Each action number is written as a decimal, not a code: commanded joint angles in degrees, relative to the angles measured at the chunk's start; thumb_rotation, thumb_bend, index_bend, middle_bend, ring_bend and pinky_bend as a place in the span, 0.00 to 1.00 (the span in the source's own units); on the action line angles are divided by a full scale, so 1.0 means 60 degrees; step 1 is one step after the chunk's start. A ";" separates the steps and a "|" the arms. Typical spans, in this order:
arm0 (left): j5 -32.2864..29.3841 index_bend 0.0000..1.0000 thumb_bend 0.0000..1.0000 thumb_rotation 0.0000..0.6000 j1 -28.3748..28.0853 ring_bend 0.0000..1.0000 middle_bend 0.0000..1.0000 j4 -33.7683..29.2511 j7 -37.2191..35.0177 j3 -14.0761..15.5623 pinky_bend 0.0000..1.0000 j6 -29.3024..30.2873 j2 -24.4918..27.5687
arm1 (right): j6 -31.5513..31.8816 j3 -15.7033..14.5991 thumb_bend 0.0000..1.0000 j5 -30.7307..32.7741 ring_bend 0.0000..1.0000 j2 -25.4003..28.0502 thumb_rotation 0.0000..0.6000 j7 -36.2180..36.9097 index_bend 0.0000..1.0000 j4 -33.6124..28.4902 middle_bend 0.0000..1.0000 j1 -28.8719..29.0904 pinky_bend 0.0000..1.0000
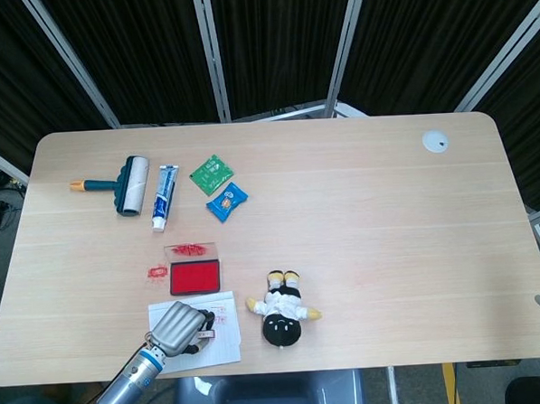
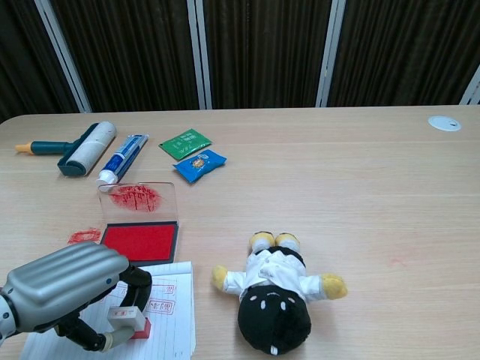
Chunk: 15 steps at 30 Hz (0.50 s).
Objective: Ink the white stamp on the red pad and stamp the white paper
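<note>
Left hand [image 2: 67,289] pinches the white stamp [image 2: 129,321], its red face down on the white paper [image 2: 169,315], presumably to press a mark; we count several red imprints there; one red pad [image 2: 140,242] lies open just beyond; one plush doll [image 2: 275,292] lies beside; our right hand just shows at the right edge.

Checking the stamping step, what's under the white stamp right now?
The white stamp, held by the left hand, sits on the white paper among red marks. Its inked face is hidden.

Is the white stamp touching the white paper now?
Touching. In the chest view the left hand holds the white stamp with its red base set flat on the white paper, no gap visible.
</note>
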 commanded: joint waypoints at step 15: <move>0.0749 0.58 0.37 1.00 -0.0042 0.85 0.58 -0.1781 -0.1380 -0.0367 0.85 0.1134 0.1609 | 0.0071 -0.0005 0.00 -0.0040 0.00 0.0009 1.00 -0.0029 0.00 -0.0051 0.00 -0.0022 0.00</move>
